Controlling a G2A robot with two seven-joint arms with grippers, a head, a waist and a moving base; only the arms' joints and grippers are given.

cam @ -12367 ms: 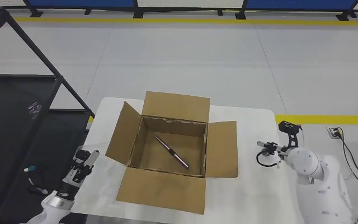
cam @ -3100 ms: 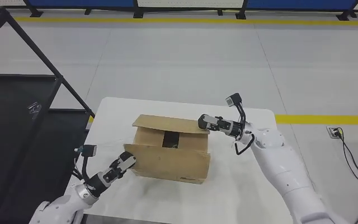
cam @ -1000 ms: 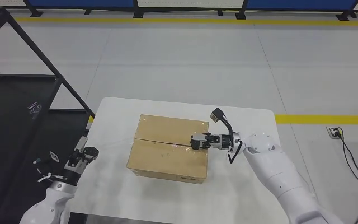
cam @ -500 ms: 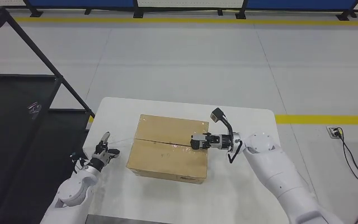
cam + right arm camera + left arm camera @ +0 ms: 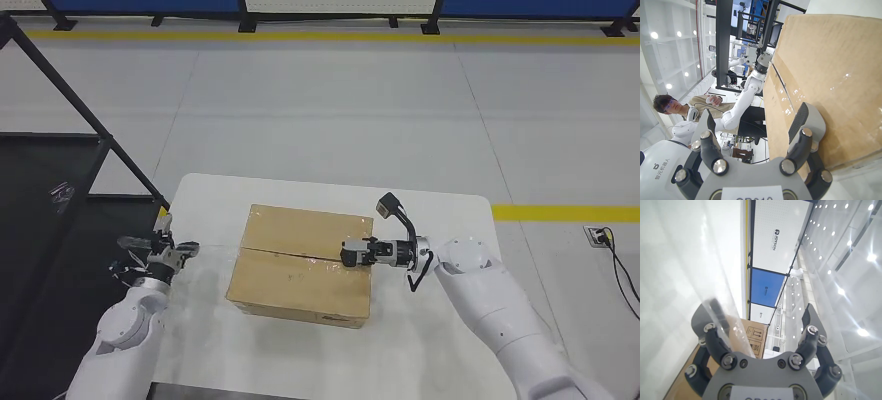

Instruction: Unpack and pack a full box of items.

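The cardboard box (image 5: 305, 265) stands shut on the white table, with glossy clear tape over its middle seam (image 5: 318, 258). My right gripper (image 5: 348, 252) is open at the box's right end. One pad (image 5: 799, 121) lies flat on the lid (image 5: 829, 72) beside the seam, and the other finger (image 5: 706, 123) is up in the air above the lid. My left gripper (image 5: 165, 250) is left of the box, apart from it, and is open (image 5: 761, 306). A strip of clear tape (image 5: 719, 281) clings to one left finger (image 5: 716, 311) and stretches away from it. The box's corner (image 5: 755, 336) shows beyond the fingers.
A black metal rack (image 5: 70, 170) stands off the table's left side, close behind my left arm. Bare tabletop (image 5: 440, 340) lies in front of and to the right of the box. The left arm (image 5: 761, 66) shows past the box's far end.
The box's flaps, open earlier, are now shut and taped. Over the last second my left gripper has moved away from the table's front and turned. The right gripper has stayed on the lid.
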